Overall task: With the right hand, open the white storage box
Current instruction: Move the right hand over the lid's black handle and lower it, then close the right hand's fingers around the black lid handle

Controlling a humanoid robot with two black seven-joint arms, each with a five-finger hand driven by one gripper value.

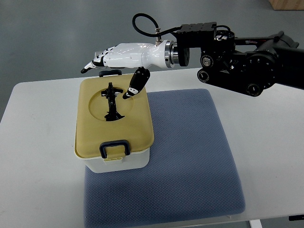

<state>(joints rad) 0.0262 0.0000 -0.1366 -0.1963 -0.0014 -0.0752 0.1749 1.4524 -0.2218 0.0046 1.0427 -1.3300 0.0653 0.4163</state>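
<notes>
Mustard-yellow plastic lid (128,130) sits closed on the white storage box (124,161), which stands on the left part of a grey-blue quilted mat (190,156) on the white desk (33,142). A dark blue latch (114,148) at the near edge looks clipped down; a second latch (109,72) shows at the far edge, partly under the hand. A black folding handle (111,102) lies flat in the lid's round recess.

The right hand (118,57), white with black fingertips, hovers over the far edge of the box, its arm entering from the right. Fingers (93,62) are extended leftward, thumb (135,85) hanging down toward the lid, nothing grasped. I cannot tell whether the thumb tip touches the lid. Left arm not visible.

Judgement: step in hand is approach to the black handle. To do it well, I would lower slowly, hook the fingertips under the handle and pull it up and away rather than press on the lid. The box is light and may slide on the mat, so keep the force mostly upward. The near latch likely needs releasing before the lid lifts.
</notes>
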